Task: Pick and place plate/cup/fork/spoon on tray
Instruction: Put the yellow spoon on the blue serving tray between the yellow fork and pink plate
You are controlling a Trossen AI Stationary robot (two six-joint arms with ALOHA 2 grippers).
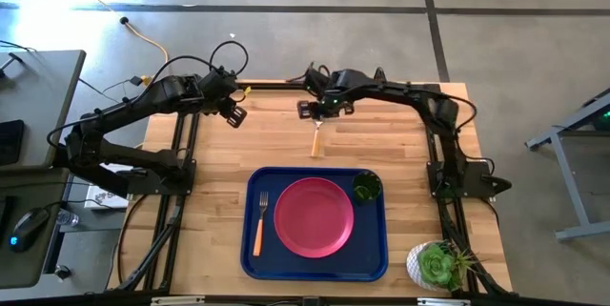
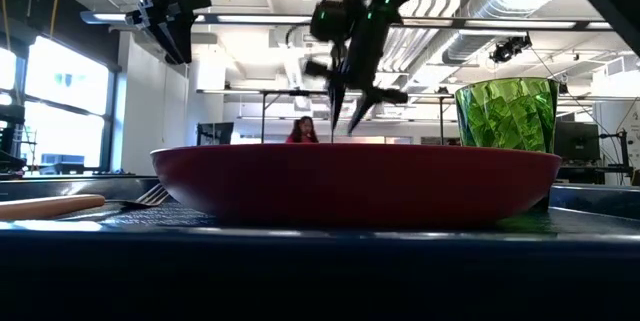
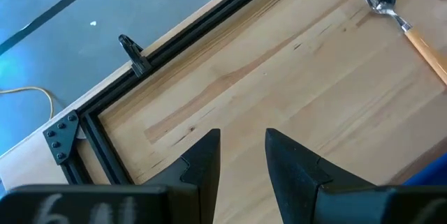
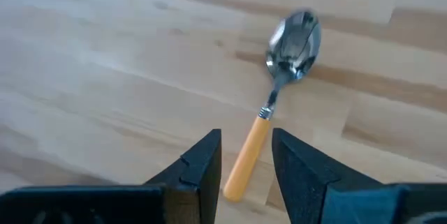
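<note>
The orange-handled spoon (image 1: 315,137) lies flat on the bare wood beyond the tray's far edge, its bowl toward the far side. My right gripper (image 4: 246,147) hangs open above the spoon's bowl end, one finger on either side of the handle in its wrist view, raised off the table in the low view (image 2: 348,111). The dark blue tray (image 1: 257,266) holds the pink-red plate (image 1: 314,216) at its middle, the fork (image 1: 259,222) on the plate's left and the green cup (image 1: 366,188) at the far right corner. My left gripper (image 1: 233,113) is open and empty near the far left.
A white pot with a green succulent (image 1: 438,266) stands on the table's near right corner, beside the tray. Black frame rails (image 3: 105,133) run along the table's left and far edges. Bare wood lies between the tray and the far edge.
</note>
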